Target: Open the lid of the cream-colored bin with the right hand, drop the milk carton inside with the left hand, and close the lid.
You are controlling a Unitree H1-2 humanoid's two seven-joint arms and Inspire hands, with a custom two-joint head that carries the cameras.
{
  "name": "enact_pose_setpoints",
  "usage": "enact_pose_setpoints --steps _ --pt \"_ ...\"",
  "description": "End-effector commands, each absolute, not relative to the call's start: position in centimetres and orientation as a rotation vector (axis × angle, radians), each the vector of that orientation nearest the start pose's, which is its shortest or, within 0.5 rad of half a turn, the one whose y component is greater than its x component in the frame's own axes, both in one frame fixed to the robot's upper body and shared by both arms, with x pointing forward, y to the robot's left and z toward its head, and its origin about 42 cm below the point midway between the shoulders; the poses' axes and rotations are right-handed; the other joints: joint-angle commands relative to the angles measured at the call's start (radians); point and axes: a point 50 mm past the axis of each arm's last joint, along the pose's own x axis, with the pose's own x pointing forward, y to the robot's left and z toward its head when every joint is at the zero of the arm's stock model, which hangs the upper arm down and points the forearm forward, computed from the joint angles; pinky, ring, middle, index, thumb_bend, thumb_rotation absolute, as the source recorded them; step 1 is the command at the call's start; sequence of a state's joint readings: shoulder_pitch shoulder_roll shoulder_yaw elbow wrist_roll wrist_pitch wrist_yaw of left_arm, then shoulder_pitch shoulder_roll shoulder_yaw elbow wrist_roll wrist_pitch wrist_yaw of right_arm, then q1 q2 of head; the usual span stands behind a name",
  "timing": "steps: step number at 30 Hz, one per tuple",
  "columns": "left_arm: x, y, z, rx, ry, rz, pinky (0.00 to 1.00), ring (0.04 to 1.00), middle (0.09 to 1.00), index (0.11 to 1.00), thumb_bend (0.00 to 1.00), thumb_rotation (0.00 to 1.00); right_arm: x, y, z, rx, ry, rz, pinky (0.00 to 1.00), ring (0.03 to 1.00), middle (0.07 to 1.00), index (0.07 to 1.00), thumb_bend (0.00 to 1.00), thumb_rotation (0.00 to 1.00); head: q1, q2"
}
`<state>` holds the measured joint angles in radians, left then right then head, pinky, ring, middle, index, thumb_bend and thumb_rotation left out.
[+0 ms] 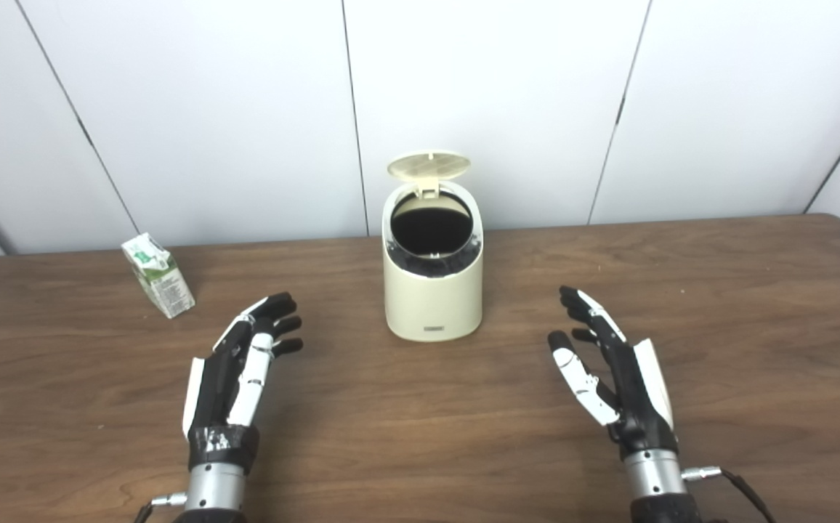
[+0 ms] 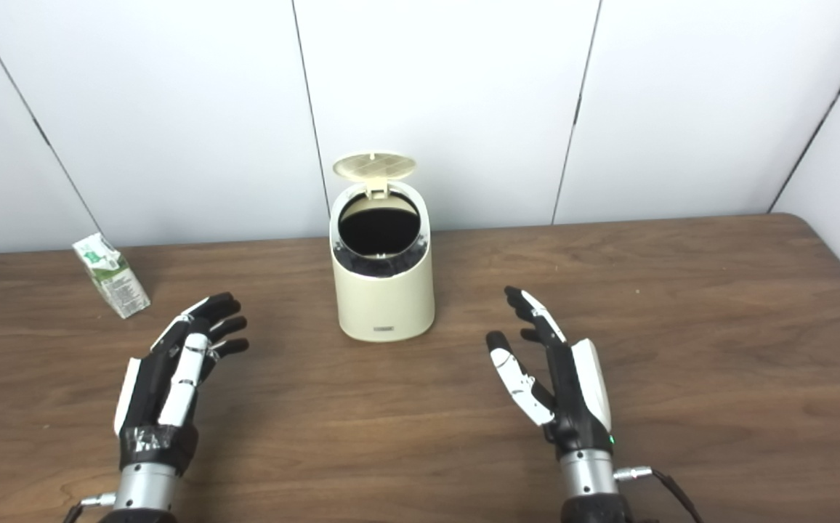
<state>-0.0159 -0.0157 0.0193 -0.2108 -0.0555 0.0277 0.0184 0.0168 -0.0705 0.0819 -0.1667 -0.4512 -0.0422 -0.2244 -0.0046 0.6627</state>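
The lid (image 1: 429, 165) of the cream-colored bin (image 1: 433, 290) already stands up at the back on its hinge, and I can look straight into the dark round mouth, so I judge the opening step done. What is left is the carton and the closing: the milk carton (image 1: 158, 275) sits untouched on the desk (image 1: 718, 305), tilted a little, off to the far left and well apart from the bin.

My left hand (image 1: 240, 370) rests low over the desk in front of me, fingers spread and holding nothing, nearer to the carton than to the bin but not touching either. My right hand (image 1: 612, 367) is likewise empty with its fingers apart, palm turned inward, to the right of the bin and clear of it.

By count: one bin with one lid, one milk carton, and my two hands. Next, I expect, the left hand must reach out and back to the left for the carton.
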Motion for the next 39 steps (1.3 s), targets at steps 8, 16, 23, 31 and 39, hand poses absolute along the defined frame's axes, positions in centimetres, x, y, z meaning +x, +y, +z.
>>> enact_pose_setpoints --steps 8,16,23,31,39 --pt "28.9 22.1 20.3 0.164 -0.399 -0.057 0.62 0.698 0.731 0.739 0.47 0.46 28.0 -21.1 15.7 -0.547 -0.392 -0.144 0.71 0.812 0.813 0.800 0.15 0.61 -0.003 -0.011" --pt "29.4 24.5 25.2 0.290 -0.505 0.047 0.56 0.671 0.697 0.717 0.65 0.35 27.7 -22.5 15.3 -0.570 -0.361 -0.125 0.72 0.823 0.826 0.809 0.15 0.64 0.061 -0.014" --pt "28.8 30.4 26.4 0.338 -0.527 0.203 0.64 0.745 0.776 0.773 0.80 0.37 27.5 -24.2 15.0 -0.580 -0.343 -0.111 0.71 0.819 0.830 0.816 0.16 0.65 0.136 -0.018" --pt "26.7 35.1 25.8 0.353 -0.493 0.416 0.74 0.820 0.831 0.829 0.82 0.32 27.5 -26.4 14.8 -0.586 -0.332 -0.104 0.73 0.826 0.838 0.814 0.15 0.59 0.216 -0.027" --pt "25.2 37.1 24.0 0.342 -0.450 0.482 0.80 0.905 0.914 0.930 0.85 0.31 27.5 -28.6 14.7 -0.606 -0.320 -0.093 0.75 0.844 0.847 0.830 0.13 0.54 0.312 -0.038"
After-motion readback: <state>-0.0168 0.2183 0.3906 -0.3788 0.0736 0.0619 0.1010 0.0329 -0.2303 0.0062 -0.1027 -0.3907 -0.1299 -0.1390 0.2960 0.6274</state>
